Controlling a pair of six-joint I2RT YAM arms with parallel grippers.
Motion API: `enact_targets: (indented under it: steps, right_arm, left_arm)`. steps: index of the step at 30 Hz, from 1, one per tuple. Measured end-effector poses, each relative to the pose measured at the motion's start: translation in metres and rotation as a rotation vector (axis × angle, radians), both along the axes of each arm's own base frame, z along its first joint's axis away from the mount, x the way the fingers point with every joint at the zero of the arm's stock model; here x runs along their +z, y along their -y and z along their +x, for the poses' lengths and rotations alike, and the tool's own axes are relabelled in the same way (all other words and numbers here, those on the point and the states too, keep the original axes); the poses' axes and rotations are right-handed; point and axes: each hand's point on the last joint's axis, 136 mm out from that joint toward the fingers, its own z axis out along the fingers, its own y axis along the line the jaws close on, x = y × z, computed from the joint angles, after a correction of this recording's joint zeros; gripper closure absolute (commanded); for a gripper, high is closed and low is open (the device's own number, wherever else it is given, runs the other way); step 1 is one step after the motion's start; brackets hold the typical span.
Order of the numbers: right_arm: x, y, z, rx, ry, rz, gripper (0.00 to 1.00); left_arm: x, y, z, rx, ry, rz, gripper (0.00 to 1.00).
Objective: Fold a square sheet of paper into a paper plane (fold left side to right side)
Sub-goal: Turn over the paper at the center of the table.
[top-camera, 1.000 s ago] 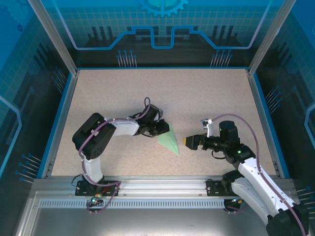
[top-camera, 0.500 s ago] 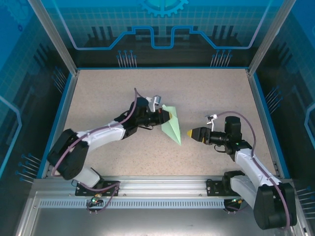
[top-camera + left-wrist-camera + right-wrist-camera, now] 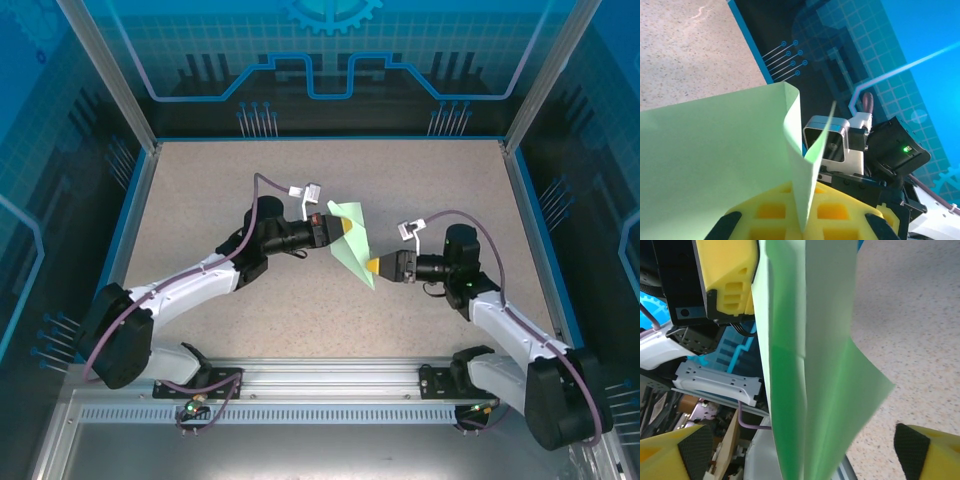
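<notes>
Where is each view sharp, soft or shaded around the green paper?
Top external view: evenly lit, sharp, green paper pale against the speckled table. Left wrist view: the paper near the lens is soft, the backdrop crisper. Right wrist view: the paper's left part is shaded darker green, its right paler; the table behind is blurred.

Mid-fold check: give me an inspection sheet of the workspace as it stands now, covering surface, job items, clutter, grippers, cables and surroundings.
Surface: speckled beige table, no marks seen.
Job's things: green paper, folded into a pointed wedge, pinched near its wide end.
Clutter: nothing seen.
Grippers: left gripper shut on the green paper; right gripper open, fingers either side of the paper near its pointed end, not gripping.
Cables: purple cable loops over each arm, apart from the paper.
Surroundings: blue printed wall panels, aluminium frame.
</notes>
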Motion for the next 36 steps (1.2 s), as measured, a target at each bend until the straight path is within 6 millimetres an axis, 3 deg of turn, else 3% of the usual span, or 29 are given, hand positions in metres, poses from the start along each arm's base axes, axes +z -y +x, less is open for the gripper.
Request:
enact_targets:
  steps: [11,17,20,23,26,30,36]
  right_arm:
    - [0.02,-0.015,0.005,0.024,0.015,0.011,0.76]
    - [0.02,-0.01,0.003,-0.014,0.038,-0.045,0.95]
    - [0.021,-0.005,0.003,-0.048,0.061,-0.099,0.96]
    - [0.016,0.003,0.008,-0.105,0.087,-0.205,0.96]
    - [0.006,0.012,0.015,-0.173,0.119,-0.383,0.96]
    - [-0.016,0.015,0.013,-0.191,0.185,-0.697,0.96]
    - [-0.068,0.025,0.02,-0.176,0.275,-1.296,0.95]
  left_arm:
    - [0.006,0.002,-0.004,-0.023,-0.008,-0.028,0.94]
    - [0.001,0.003,-0.003,-0.022,-0.022,-0.019,0.63]
    - [-0.006,0.001,-0.004,-0.019,-0.023,0.015,0.37]
    - [-0.02,-0.009,-0.005,0.019,-0.04,0.094,0.28]
    - [-0.021,-0.027,-0.007,0.09,-0.026,0.173,0.25]
    - [-0.006,-0.06,-0.013,0.218,0.026,0.242,0.23]
    - [-0.006,-0.111,-0.023,0.401,0.054,0.35,0.23]
